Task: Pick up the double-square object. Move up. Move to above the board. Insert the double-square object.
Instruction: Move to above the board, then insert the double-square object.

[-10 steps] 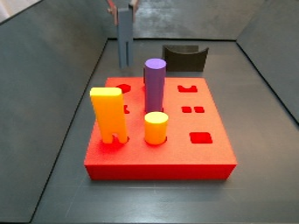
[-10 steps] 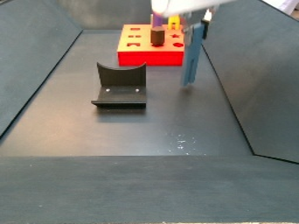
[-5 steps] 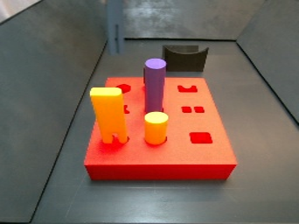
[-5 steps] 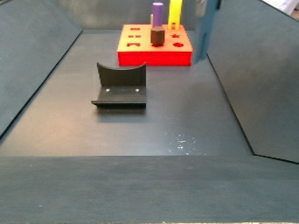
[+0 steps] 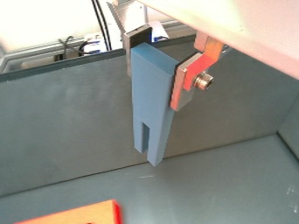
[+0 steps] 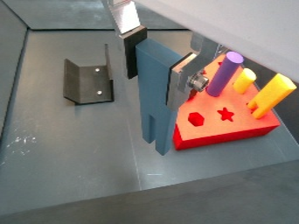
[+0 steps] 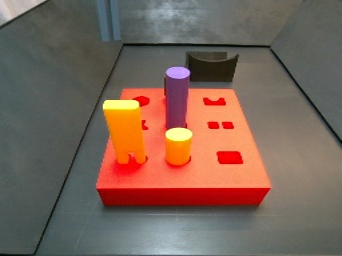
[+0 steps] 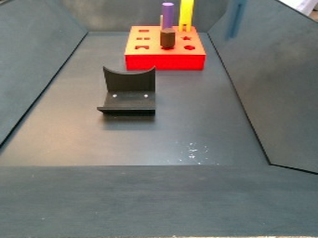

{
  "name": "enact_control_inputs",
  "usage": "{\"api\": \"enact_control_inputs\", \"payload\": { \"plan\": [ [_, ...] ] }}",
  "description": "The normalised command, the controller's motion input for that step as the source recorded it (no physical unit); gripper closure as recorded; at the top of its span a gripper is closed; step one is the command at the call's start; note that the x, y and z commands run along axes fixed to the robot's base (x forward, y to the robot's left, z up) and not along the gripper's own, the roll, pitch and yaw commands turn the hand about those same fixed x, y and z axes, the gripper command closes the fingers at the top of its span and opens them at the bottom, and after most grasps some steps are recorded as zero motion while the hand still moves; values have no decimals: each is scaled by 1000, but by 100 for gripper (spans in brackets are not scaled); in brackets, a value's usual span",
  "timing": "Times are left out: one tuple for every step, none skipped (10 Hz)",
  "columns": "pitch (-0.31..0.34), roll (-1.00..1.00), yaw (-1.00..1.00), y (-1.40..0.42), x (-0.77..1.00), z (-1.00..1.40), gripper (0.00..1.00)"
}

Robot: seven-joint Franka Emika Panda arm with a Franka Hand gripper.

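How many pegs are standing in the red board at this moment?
4: the purple cylinder at the middle, the brown peg behind it, the orange two-legged block and the yellow cylinder nearer the front of the board. The claw holds the double-square object aloft.

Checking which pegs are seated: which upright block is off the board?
The double-square object, grey-blue, hangs clamped in the gripper beside the board; purple, brown, yellow and orange pegs stand in it.

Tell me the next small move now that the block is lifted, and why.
Probably translate sideways toward above the board. In both wrist views the tool grips the double-square object near its top, hanging legs-down clear of the floor, beside the board rather than over it. The paired square holes look unoccupied.
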Motion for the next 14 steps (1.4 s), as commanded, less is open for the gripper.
{"api": "enact_control_inputs", "payload": {
  "plan": [
    [-9, 214, -1000, -1000, 579, 357, 100],
    [14, 224, -1000, -1000, 597, 354, 100],
    [31, 195, -1000, -1000, 618, 364, 100],
    [46, 188, -1000, -1000, 621, 372, 100],
    [71, 201, -1000, -1000, 630, 369, 100],
    [112, 198, -977, -1000, 658, 372, 100],
    [124, 158, -799, -1000, 678, 376, 100],
    [156, 90, -370, -767, 563, 295, 100],
    [159, 55, -179, -476, 392, 184, 100],
    [124, 30, -76, -276, 246, 116, 100],
    [79, 26, -35, -171, 141, 81, 100],
    [-7, -11, 0, 0, -26, -29, 100],
    [-36, -4, 46, 0, 0, -17, 100],
    [-83, 0, 0, -203, 323, 0, 100]
  ]
}}
